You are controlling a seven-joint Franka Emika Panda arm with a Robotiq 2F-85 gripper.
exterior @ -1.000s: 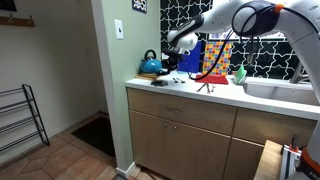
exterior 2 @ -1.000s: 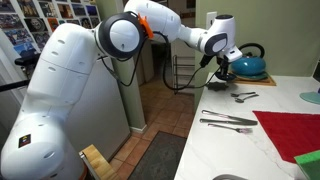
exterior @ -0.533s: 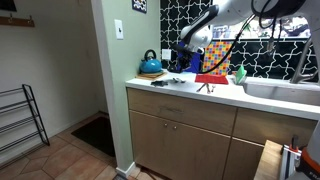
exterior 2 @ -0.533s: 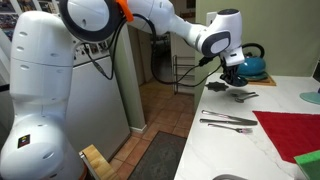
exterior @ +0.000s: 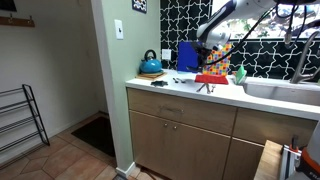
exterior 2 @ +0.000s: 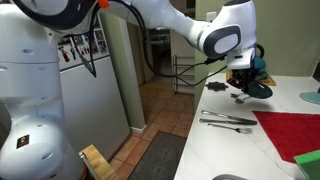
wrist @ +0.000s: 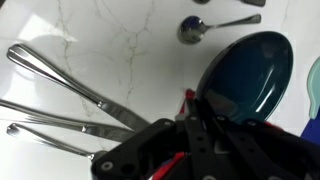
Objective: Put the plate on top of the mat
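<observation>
In an exterior view we see the arm [exterior 2: 165, 14] stretched out from its white base [exterior 2: 50, 110] at the left. It runs high across to the right, where the wrist [exterior 2: 228, 38] bends downward. Below the wrist the gripper [exterior 2: 243, 80] points down and hangs clear of the surface. In the other exterior picture the arm comes in from the upper right. In the wrist view we find the dark fingers [wrist: 192, 108] drawn in on the near rim of the plate [wrist: 245, 80].
</observation>
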